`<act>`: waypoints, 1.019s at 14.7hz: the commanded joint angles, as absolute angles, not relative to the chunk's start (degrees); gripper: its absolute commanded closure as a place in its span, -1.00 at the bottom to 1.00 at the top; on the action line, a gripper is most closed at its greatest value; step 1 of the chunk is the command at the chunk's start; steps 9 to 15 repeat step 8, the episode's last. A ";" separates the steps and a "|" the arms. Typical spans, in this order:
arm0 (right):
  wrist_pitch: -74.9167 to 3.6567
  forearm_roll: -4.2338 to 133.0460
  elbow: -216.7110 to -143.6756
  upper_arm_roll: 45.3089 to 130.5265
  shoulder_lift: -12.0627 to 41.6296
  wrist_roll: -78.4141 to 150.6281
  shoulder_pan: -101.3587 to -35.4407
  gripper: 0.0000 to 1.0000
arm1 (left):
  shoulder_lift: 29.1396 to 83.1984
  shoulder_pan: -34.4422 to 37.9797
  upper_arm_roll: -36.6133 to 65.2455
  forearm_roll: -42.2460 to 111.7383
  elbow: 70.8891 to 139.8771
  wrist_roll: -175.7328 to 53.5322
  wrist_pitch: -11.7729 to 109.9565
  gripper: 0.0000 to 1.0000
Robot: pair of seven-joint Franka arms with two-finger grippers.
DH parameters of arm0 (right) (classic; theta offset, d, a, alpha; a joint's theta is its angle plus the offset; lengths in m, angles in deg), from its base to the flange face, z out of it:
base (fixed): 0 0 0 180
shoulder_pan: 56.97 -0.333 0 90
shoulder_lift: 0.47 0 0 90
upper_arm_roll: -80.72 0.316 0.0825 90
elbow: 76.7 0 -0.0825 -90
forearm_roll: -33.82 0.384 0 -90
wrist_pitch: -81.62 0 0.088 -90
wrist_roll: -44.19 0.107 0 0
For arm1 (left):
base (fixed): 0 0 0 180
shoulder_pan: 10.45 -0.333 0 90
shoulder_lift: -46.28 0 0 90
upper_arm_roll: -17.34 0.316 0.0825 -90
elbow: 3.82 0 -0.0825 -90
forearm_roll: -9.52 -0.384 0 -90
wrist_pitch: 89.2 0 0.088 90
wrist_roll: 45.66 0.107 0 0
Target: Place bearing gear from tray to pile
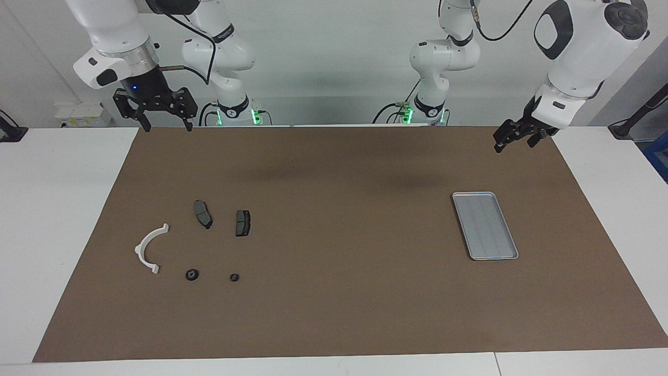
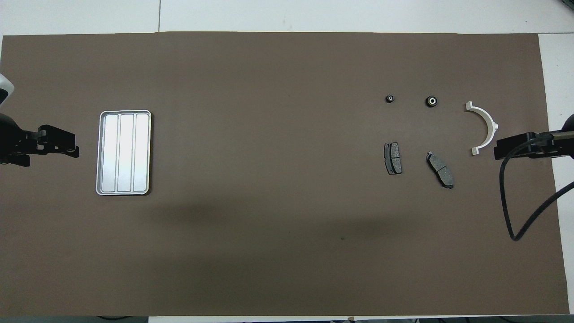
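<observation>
Gears (image 1: 192,274) (image 1: 235,277) both lie with the pile by the arc (image 1: 148,250), the tray (image 1: 485,225) bare, so I judge nothing is left; my right claw (image 1: 164,124) and left claw (image 1: 512,140) hang spread, empty, over the counter's right and left ends.

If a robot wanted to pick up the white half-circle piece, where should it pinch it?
Probably at the middle of the white arc, pinching across the thin band from straight above, one finger inside the curve and one outside. It lies flat on the brown mat, apart from the brake pads, so the top is free. The ends carry small tabs that could slip.
</observation>
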State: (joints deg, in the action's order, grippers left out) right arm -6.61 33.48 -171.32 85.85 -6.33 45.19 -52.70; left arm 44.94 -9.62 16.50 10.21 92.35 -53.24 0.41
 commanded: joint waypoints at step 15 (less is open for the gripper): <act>-6.71 34.87 -171.54 86.25 -6.45 45.51 -51.97 -1.00 | 43.38 -9.92 16.29 10.75 93.92 -52.86 1.06 -1.00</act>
